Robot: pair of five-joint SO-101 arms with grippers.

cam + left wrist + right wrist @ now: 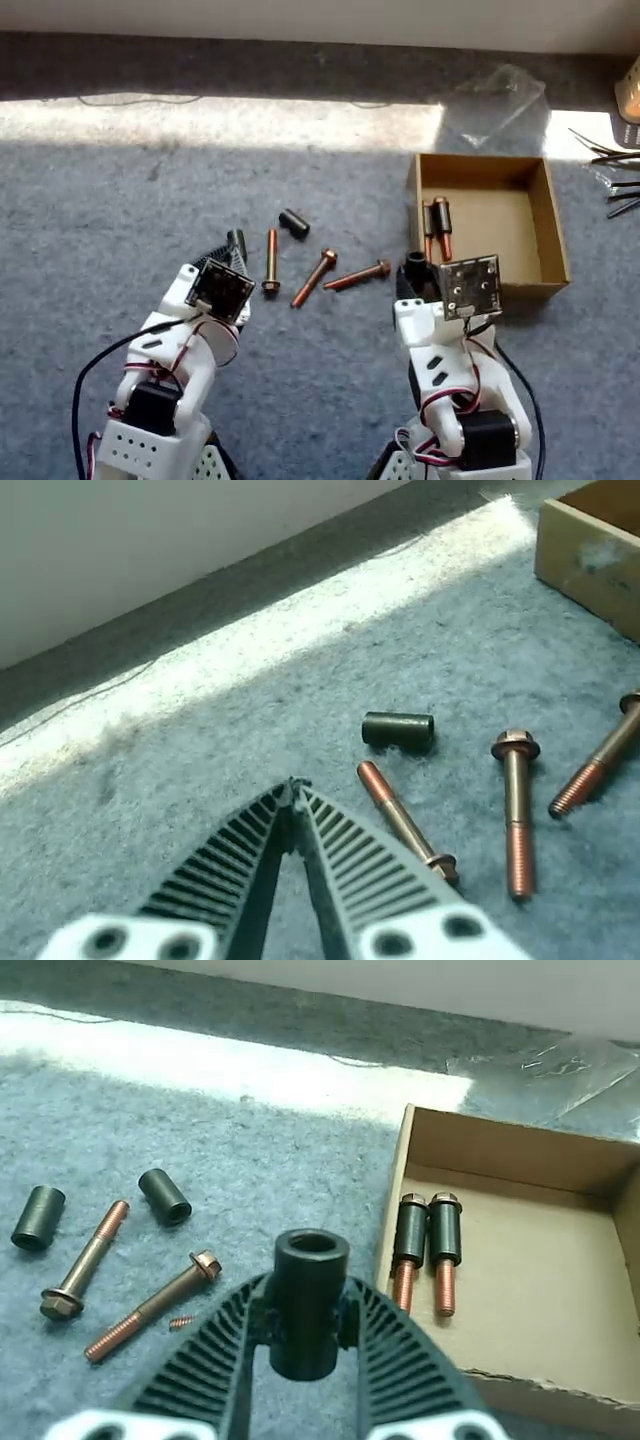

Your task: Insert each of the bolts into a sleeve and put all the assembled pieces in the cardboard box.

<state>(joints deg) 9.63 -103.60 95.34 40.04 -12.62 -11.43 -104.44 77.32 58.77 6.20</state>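
Three copper bolts lie on the grey carpet: one (271,260), a second (313,278) and a third (357,275). A loose black sleeve (293,223) lies beyond them, and another sleeve (237,243) rests left of the first bolt. My left gripper (292,785) is shut with nothing in it, its tips beside that left sleeve and short of the nearest bolt (405,823). My right gripper (305,1305) is shut on a black sleeve (312,1260), held upright near the cardboard box (555,235), at its near-left corner. Two assembled pieces (427,1245) lie side by side in the box.
A crumpled clear plastic sheet (495,100) lies behind the box. Thin cables (615,190) enter from the right edge. A sunlit strip crosses the carpet beyond the parts, with a wall behind it.
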